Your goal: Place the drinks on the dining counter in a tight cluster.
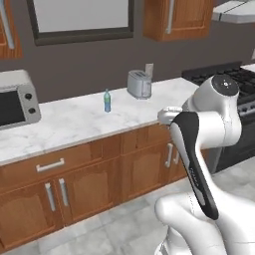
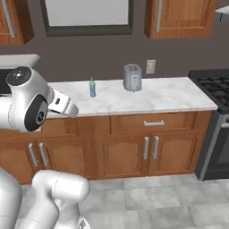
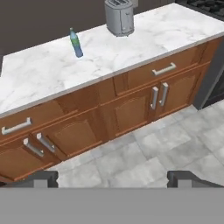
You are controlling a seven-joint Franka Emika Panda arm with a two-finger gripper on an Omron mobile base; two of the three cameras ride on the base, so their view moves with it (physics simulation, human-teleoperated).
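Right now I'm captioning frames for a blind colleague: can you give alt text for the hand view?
A small blue water bottle stands upright on a marble wall counter, left of a silver toaster and apart from it. Below are wooden drawers and cabinet doors above grey floor tiles, with the open gripper hanging empty.

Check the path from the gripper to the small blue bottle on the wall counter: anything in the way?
Nothing visible blocks it. The gripper hangs open over the floor in front of the cabinets, well short of the counter. The blue bottle stands upright on bare marble, with the toaster apart from it, off to the side and not on the approach line.
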